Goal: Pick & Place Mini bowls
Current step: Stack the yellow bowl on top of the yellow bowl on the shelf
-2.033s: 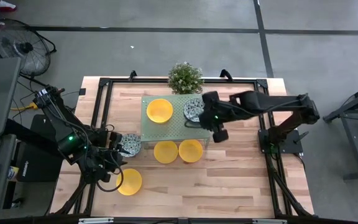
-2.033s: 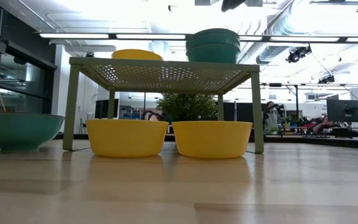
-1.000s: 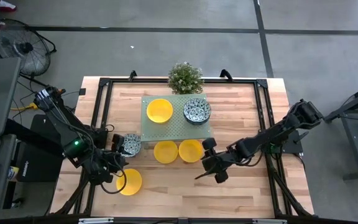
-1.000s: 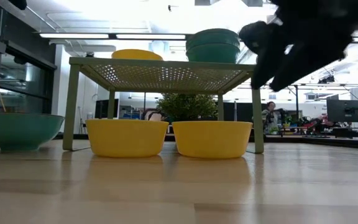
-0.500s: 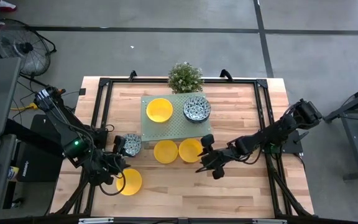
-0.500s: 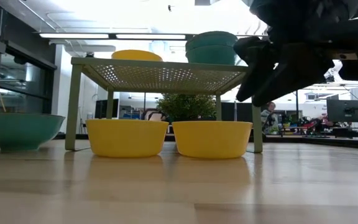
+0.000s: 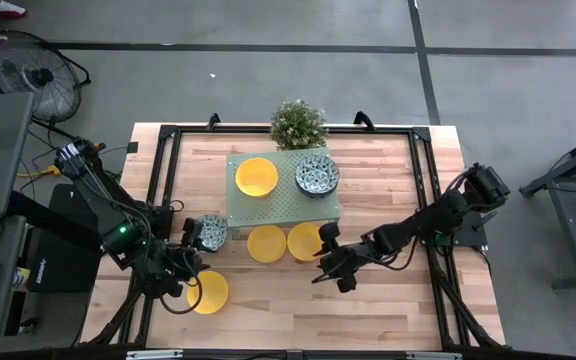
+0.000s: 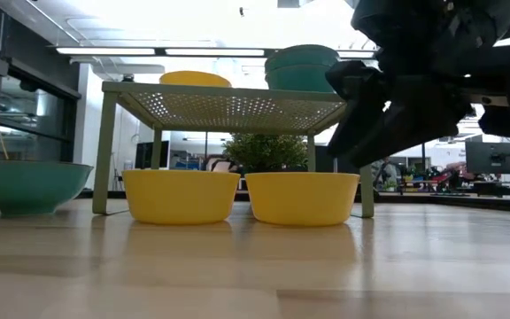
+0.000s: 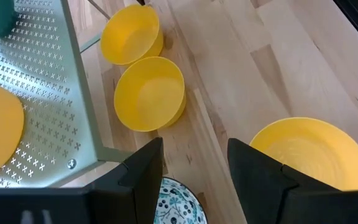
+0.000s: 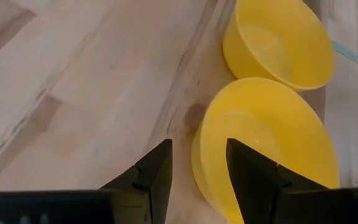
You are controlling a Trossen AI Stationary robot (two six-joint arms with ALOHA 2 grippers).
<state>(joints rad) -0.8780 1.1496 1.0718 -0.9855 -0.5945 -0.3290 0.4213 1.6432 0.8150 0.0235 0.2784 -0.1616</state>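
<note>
Two yellow mini bowls (image 7: 266, 243) (image 7: 306, 241) stand side by side on the table, at the near edge of a green perforated shelf (image 7: 283, 205). On the shelf are another yellow bowl (image 7: 256, 177) and a stack of patterned bowls (image 7: 317, 176). A patterned bowl (image 7: 209, 232) and a yellow bowl (image 7: 208, 292) stand on the table at the left. My right gripper (image 7: 323, 257) is open and hovers over the right yellow bowl's near rim (image 10: 199, 155). My left gripper (image 7: 192, 262) is open, above the gap between the patterned bowl (image 9: 174, 205) and the yellow bowl (image 9: 309, 152).
A small green potted plant (image 7: 299, 124) stands behind the shelf at the far edge. A dark frame (image 7: 168, 160) runs around the tabletop. Bare wood (image 7: 388, 310) lies to the near right.
My right gripper has gone toward the table's near edge and down, from the patterned bowls on the shelf to the right-hand yellow bowl, staying open. The bowls have kept their places.
</note>
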